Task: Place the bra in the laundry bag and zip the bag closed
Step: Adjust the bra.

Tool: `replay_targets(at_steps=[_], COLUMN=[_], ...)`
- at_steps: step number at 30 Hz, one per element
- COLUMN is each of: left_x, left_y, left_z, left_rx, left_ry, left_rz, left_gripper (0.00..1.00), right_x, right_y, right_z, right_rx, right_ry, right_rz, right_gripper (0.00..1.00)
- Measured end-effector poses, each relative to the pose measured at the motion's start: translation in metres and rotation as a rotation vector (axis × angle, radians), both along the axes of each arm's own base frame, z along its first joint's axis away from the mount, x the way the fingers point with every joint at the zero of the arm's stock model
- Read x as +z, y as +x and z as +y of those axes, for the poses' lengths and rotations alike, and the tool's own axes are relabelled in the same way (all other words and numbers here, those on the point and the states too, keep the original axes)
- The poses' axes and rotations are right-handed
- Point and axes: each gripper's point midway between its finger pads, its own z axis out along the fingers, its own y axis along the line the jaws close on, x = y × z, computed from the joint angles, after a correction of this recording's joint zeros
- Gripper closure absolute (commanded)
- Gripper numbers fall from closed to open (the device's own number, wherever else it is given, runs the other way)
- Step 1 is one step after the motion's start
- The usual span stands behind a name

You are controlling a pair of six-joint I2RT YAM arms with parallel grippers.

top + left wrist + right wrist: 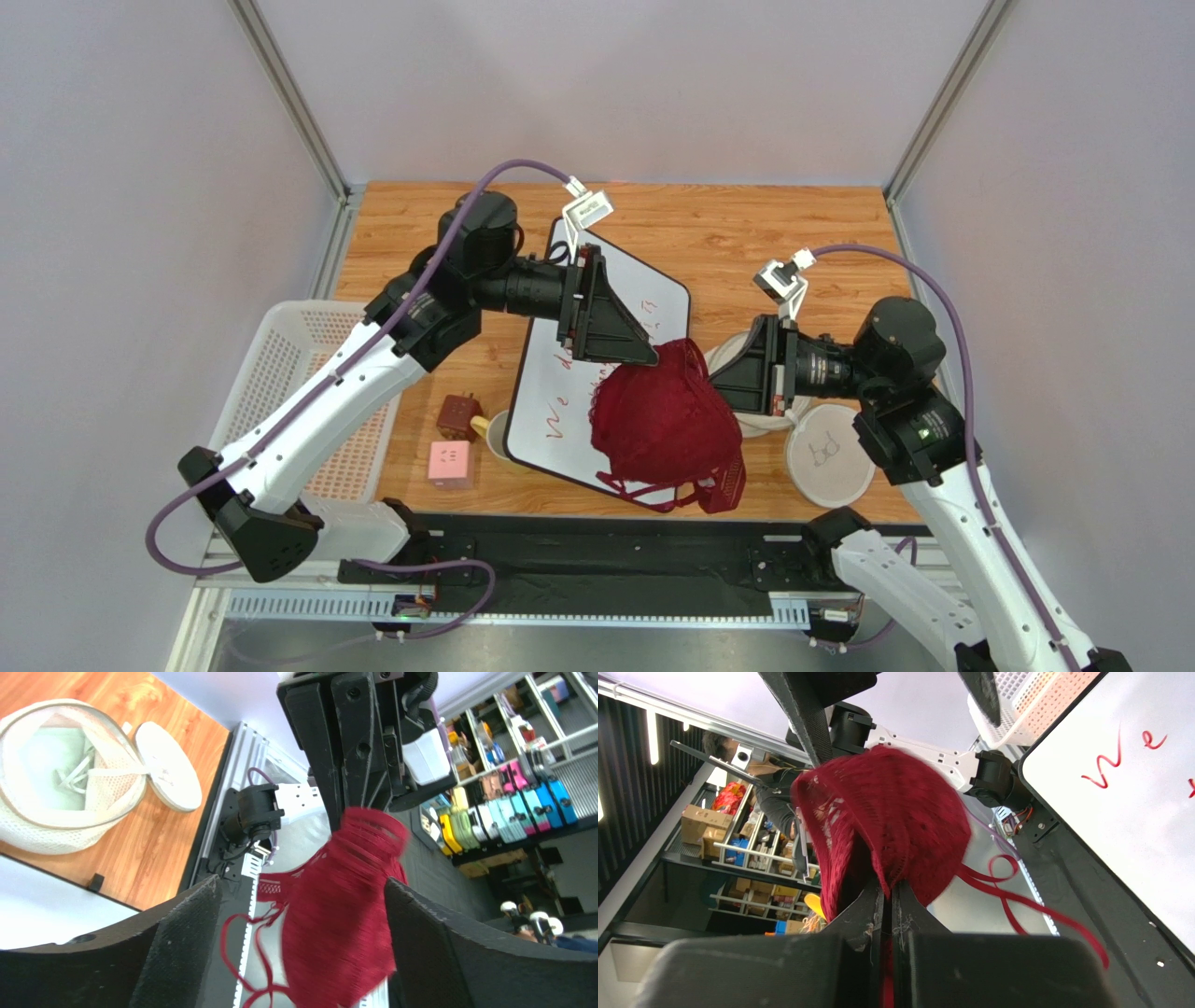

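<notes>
The dark red bra (668,420) hangs in the air over the near middle of the table, straps dangling. My right gripper (730,373) is shut on its upper edge; in the right wrist view the fabric (885,819) is pinched between the closed fingertips (887,892). My left gripper (622,331) is open at the bra's top left. In the left wrist view the bra (344,903) hangs between its wide-apart fingers (305,945). The white mesh laundry bag (63,777) lies open with its disc lid (168,766) unzipped beside it. From above, my right arm mostly hides the bag (765,419), with the lid (826,455) to its right.
A whiteboard (561,406) with red writing lies under and behind the bra. A white perforated basket (302,378) sits at the left edge. A pink box (450,459) and a small brown object (457,413) lie between basket and board.
</notes>
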Motion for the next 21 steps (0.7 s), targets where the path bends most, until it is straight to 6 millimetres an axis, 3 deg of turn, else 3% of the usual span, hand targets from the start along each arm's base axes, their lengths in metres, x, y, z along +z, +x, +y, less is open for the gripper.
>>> replay_targets(at_steps=[4, 10, 21], left_x=[0.000, 0.005, -0.005], left_y=[0.006, 0.013, -0.011], left_z=[0.005, 0.017, 0.026], left_rx=[0.051, 0.109, 0.024], left_ry=[0.036, 0.065, 0.049], left_rz=[-0.021, -0.075, -0.177], left_gripper=[0.02, 0.02, 0.00], right_x=[0.000, -0.002, -0.027], right_y=[-0.001, 0.001, 0.019], right_z=[0.001, 0.003, 0.010], right_rx=[0.014, 0.032, 0.011], right_ry=[0.001, -0.004, -0.075], right_rz=[0.024, 0.067, 0.253], right_gripper=[1.00, 1.00, 1.00])
